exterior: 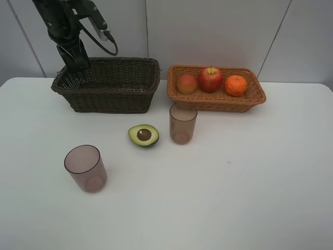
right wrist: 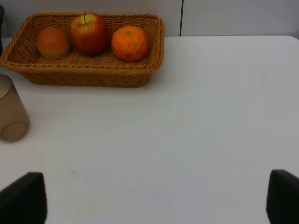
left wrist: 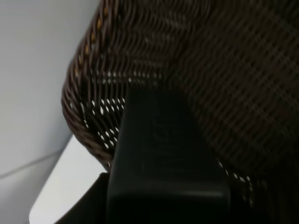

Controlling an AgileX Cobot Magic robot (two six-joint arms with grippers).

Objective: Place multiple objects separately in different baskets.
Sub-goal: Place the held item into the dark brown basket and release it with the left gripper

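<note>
1. Left end effector [exterior: 77,60]: dips into the left end of the dark brown basket [exterior: 106,99]. Jaw state cannot be told.
2. Right end effector [right wrist: 152,198]: jaws wide apart, empty, over bare table [right wrist: 210,116].
3. Light basket [exterior: 216,102], far table edge: holds red apple [exterior: 210,79], tangerine [exterior: 235,85] and peach-coloured fruit [exterior: 186,83], likely grouped as fruit.
4. Halved avocado [exterior: 143,135] and 2 mauve cups [exterior: 182,123] [exterior: 86,167]: mid-table, not yet sorted.

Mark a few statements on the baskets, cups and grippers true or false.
1. The light basket holds the apple, tangerine and peach-coloured fruit. True.
2. The halved avocado lies in the dark basket. False: it lies on the table, outside both baskets.
3. Both cups stand upright on the table. True.
4. The left gripper is at the light basket. False: it is at the dark basket's left end.
5. The right gripper is shut. False: its jaws stand open.
</note>
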